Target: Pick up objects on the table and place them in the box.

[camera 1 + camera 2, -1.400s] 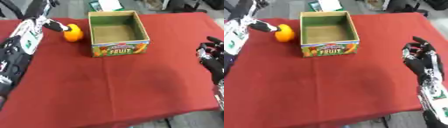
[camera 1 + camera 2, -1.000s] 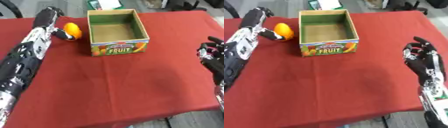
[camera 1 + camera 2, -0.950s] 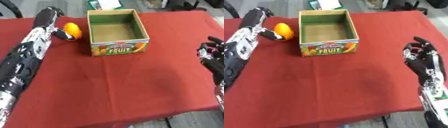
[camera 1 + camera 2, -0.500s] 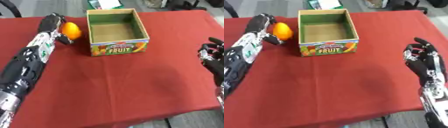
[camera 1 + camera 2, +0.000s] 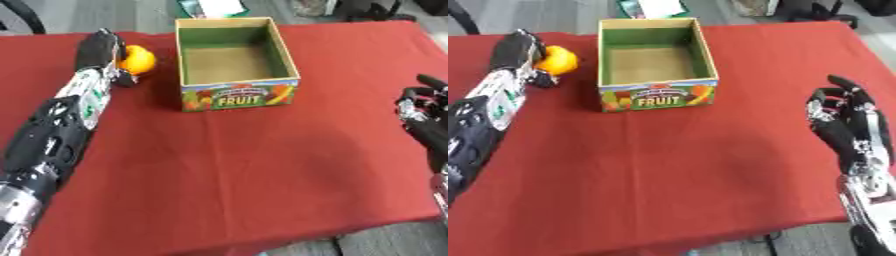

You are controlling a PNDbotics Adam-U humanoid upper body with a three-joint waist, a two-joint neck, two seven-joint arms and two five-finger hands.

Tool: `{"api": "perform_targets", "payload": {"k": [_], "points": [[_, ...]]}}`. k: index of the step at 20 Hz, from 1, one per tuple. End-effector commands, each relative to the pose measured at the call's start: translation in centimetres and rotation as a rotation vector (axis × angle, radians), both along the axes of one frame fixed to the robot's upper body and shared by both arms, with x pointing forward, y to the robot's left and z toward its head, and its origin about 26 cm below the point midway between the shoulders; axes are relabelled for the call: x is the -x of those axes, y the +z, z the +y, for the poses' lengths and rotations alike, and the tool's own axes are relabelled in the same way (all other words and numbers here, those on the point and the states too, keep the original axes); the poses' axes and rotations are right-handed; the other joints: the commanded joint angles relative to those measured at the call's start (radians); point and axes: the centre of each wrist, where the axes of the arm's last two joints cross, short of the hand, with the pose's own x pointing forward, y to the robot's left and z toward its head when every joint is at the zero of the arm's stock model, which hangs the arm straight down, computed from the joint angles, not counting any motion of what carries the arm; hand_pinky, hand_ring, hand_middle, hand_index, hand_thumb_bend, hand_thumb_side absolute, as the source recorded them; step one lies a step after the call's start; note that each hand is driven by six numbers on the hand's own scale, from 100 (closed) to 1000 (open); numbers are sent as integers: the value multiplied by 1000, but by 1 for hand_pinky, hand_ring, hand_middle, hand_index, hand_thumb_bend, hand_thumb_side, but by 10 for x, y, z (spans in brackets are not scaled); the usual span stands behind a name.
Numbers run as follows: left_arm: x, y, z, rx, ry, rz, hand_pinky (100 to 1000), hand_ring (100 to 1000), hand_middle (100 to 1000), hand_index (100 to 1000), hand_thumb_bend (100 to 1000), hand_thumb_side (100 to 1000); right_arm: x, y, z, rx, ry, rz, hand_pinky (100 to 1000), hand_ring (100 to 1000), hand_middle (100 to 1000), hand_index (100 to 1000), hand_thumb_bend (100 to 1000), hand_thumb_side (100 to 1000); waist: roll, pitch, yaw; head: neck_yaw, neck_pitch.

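Note:
An orange (image 5: 140, 59) lies on the red tablecloth just left of the cardboard fruit box (image 5: 234, 95), which is open at the top and shows only its brown floor. My left hand (image 5: 98, 46) lies against the orange's left side. Its fingers curl over the fruit and the thumb (image 5: 124, 79) sits at the near side. The black and silver forearm runs down to the lower left corner. My right hand (image 5: 843, 112) is held above the table at the right edge, fingers relaxed and pointing up, holding nothing.
The red table (image 5: 245, 170) ends at its near edge along the bottom right. Behind the box, off the cloth, lies a green and white item (image 5: 210, 7). Dark chair parts stand at the far right.
My left arm has moved down and its hand has closed at the orange's left side. The right hand has stayed in place.

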Motion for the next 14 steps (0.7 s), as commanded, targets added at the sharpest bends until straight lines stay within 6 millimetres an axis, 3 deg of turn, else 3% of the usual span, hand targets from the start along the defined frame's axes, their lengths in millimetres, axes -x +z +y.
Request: {"api": "perform_targets", "payload": {"k": [1,8,14], "points": [[-1,37,0,46,-24,-119,517,408,292,381,612,100,-1,7,-4,11,1,-19,634,615,618,810,100,100,-2,-21,2,-4,-4],[10,86,-27,131,-177,-235,518,409,290,378,606,100,-1,6,-5,14,1,-14,634,615,617,810,100,100,0,-29,3,-4,0],[20,102,-69,137,-375,-216,529,412,295,384,543,100,-2,6,-3,15,10,-12,634,616,617,809,100,100,0,-33,-9,4,1]]}}
